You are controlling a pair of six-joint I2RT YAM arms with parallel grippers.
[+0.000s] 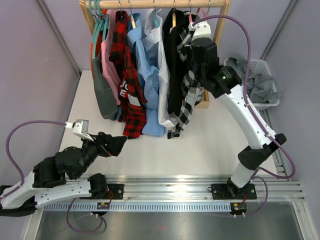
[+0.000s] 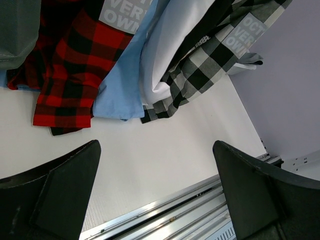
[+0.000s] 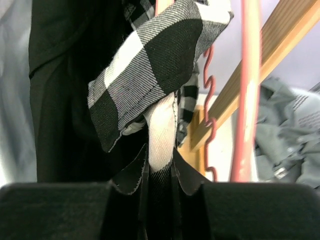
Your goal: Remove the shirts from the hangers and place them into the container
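Observation:
Several shirts hang from the wooden rail (image 1: 160, 4): dark grey (image 1: 104, 95), red-and-black check (image 1: 127, 75), light blue (image 1: 150, 80), black (image 1: 174, 65) and black-and-white check (image 1: 186, 95). My right gripper (image 1: 186, 40) is up at the rail, shut on a fold of the black-and-white check shirt (image 3: 150, 65); its jaws (image 3: 161, 170) pinch the cloth. A pink hanger (image 3: 248, 90) hangs just right of that fold. The container (image 1: 265, 67) at the right holds a grey shirt (image 1: 255, 82). My left gripper (image 1: 119, 145) hovers low at the front left, open and empty (image 2: 156, 145).
Teal hangers (image 1: 97, 22) hang at the rail's left end. The rail's wooden upright (image 3: 280, 45) stands between the shirts and the basket. A metal track (image 1: 200, 192) runs along the table's near edge. Light purple walls enclose both sides.

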